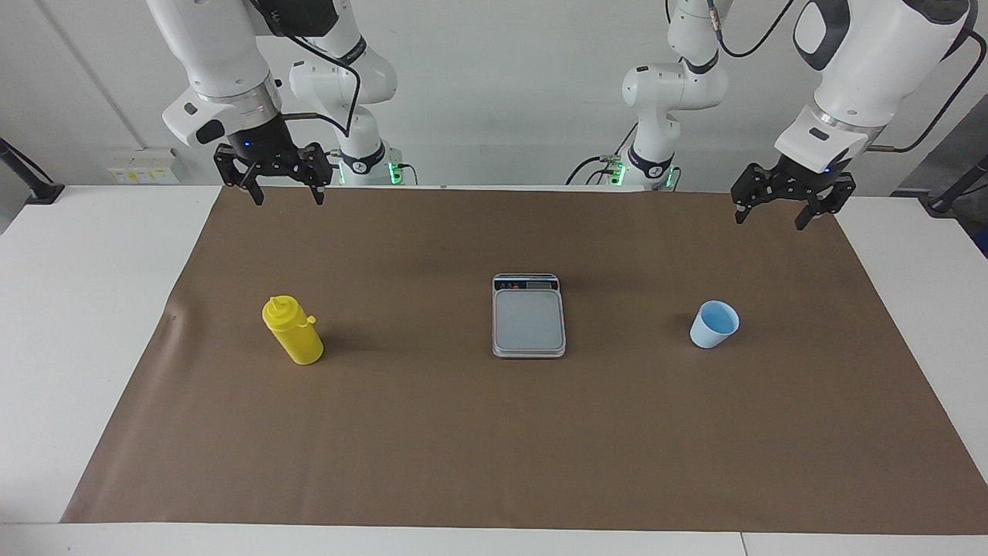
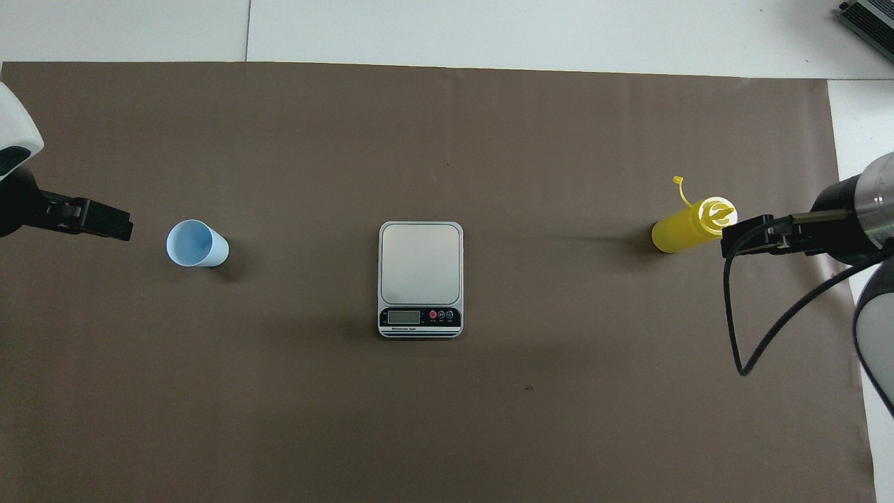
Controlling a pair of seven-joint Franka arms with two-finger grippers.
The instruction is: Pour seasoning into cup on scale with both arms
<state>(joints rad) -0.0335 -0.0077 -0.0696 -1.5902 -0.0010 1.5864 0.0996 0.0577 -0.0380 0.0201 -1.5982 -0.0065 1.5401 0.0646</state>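
Desk: we see a white desk (image 1: pixel 93 324) against a pale wall, with a brown mat (image 1: pixel 494 448) covering most of it; all three task things stand on the mat in one row, well apart.
Left fingers: the left gripper (image 1: pixel 776 212) hangs in the air with its fingers spread wide and nothing between them, over the mat's edge at the left arm's end of the desk.
Right fingers: the right gripper (image 1: pixel 284 187) hangs likewise, fingers apart and empty, over the mat's edge at the right arm's end.
Cup: the cup (image 1: pixel 714 324) stands upright at the left arm's end, apart from the scale; we judge it is placed there so the left arm can carry it onto the plate.
Seasoning: the seasoning (image 1: pixel 293 330) stands upright at the right arm's end with its little cap hanging off the nozzle, so we take the spout to be ready for pouring by the right arm.
Scale: the scale (image 1: pixel 529 316) lies flat mid-row, plate bare, display strip on the edge nearest the robots.
Stage: we judge nothing is done yet; the cup must reach the plate first.
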